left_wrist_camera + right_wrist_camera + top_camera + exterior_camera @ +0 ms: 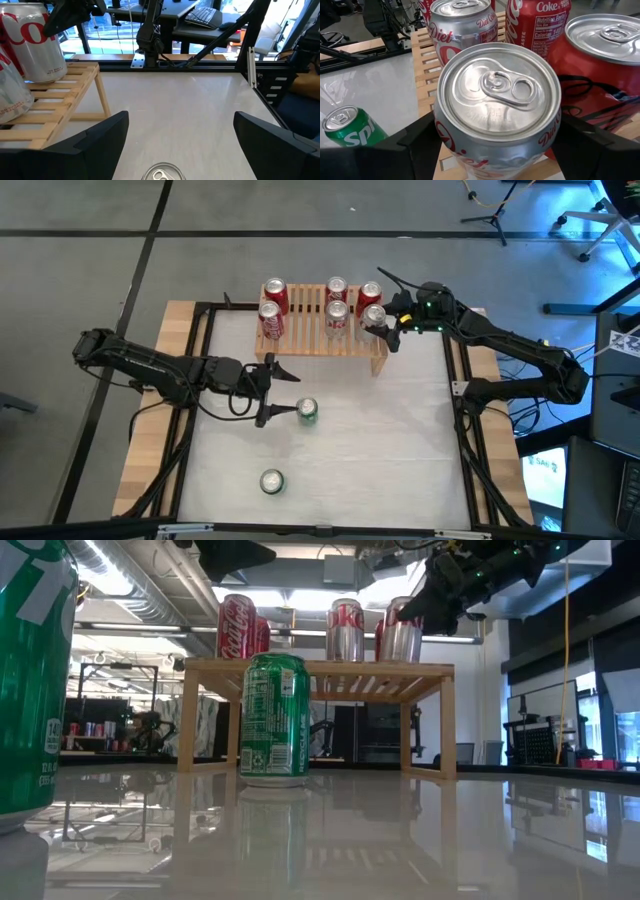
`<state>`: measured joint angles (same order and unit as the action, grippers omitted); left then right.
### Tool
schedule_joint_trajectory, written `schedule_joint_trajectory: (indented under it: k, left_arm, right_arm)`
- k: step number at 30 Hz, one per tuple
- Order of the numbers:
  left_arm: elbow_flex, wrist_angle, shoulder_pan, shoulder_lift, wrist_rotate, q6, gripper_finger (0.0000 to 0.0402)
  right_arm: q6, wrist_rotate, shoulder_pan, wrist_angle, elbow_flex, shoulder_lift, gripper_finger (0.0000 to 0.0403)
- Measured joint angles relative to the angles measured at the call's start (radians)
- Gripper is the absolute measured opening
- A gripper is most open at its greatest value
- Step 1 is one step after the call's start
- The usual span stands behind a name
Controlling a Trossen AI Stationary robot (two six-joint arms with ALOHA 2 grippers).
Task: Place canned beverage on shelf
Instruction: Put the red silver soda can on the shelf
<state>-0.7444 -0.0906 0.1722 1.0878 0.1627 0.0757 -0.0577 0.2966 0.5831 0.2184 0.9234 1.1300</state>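
High view: the white counter (pixel 400 450) carries the light-wood slatted shelf (pixel 320 345) at its far edge, with six cans standing on it in two rows. The right gripper (pixel 383 330) sits at the shelf's right end, its jaws closed around a silver Diet Coke can (pixel 373 318) in the front row; that can stands upright on the slats between the two fingers, just beside a red Coke can (pixel 369 295). The left gripper (pixel 282 392) hovers over the open counter in front of the shelf, jaws spread wide and holding nothing, with a green Sprite can (pixel 307 411) just beside them. A second green can (pixel 272 481) stands nearer the counter's front edge, well apart. The right wrist view shows the held can's lid and pull tab (pixel 507 87).
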Motion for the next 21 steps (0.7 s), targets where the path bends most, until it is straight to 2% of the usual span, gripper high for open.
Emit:
schedule_joint_trajectory:
  k: [11,21]
  left_arm:
    - [0.0,0.0,0.0,0.0,0.0,0.0,0.0351]
    - [0.0,0.0,0.0,0.0,0.0,0.0,0.0351]
  right_arm:
    - [0.0,0.005,0.0,0.0,0.0,0.0,0.0315]
    - [0.001,-0.005,0.0,0.0,0.0,0.0,0.0395]
